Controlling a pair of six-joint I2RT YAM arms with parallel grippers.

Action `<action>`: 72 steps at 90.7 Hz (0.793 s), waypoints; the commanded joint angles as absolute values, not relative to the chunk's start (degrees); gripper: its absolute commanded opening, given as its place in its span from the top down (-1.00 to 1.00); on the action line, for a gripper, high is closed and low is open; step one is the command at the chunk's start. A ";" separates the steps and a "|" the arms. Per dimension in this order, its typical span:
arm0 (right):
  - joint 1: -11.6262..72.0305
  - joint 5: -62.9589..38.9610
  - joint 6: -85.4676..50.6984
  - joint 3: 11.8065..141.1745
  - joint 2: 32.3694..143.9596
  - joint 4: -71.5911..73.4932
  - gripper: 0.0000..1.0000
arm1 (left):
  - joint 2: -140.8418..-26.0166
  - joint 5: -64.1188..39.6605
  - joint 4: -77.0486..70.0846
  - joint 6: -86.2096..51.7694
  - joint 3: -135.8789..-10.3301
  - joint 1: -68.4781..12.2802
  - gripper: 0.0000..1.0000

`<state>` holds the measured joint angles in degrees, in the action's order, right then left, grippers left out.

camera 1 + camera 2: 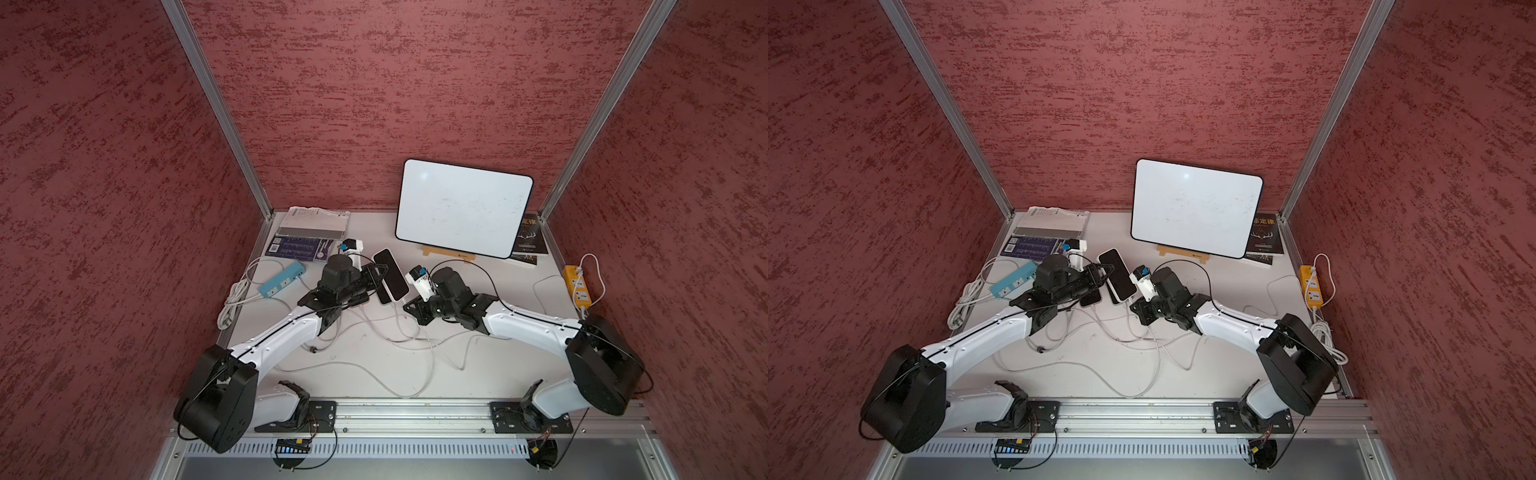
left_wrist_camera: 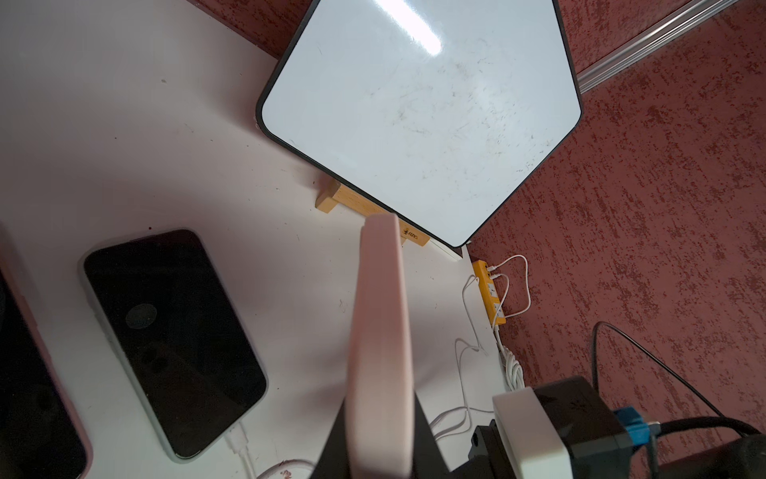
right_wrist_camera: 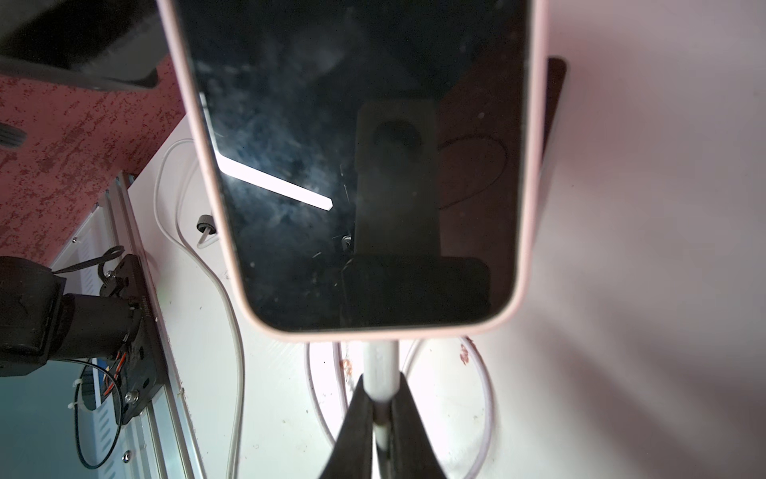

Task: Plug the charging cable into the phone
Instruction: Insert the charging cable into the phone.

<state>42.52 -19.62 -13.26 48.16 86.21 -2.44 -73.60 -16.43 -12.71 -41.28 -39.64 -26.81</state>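
Note:
A phone in a pale pink case, dark screen up, is lifted off the table with my left gripper shut on its front and back. It shows edge-on in the left wrist view between the black fingers of the left gripper. My right gripper is shut on the white plug of the charging cable. In the right wrist view the plug's tip meets the middle of the phone's bottom edge. How deep it sits is hidden by the case.
Two other phones lie under and beside the held one: a pale-cased phone with a cable in it and a pink-cased one. Loose white cables loop over the table. A whiteboard, yellow power strip, blue strip and books stand around.

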 commanded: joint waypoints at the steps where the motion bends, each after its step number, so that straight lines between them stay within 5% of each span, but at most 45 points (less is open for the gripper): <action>1: 42.18 -19.33 -12.02 52.92 85.45 5.53 1.00 | -76.49 -21.20 -10.66 -39.38 -40.16 -29.02 1.00; 45: 42.19 -17.39 -10.92 52.29 84.12 6.39 0.99 | -78.00 -23.02 -10.04 -39.33 -41.35 -29.73 1.00; 59: 42.19 -17.17 -10.64 51.96 83.78 4.99 0.63 | -77.35 -20.95 -8.45 -39.36 -43.48 -29.31 1.00; 72: 42.19 -16.96 -10.51 51.51 81.97 2.80 0.09 | -78.23 -19.38 -7.06 -39.10 -47.17 -27.92 1.00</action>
<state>42.50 -17.91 -11.07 48.82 85.86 -2.90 -77.32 -17.74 -9.08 -40.10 -43.44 -28.10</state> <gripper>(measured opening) 0.388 0.144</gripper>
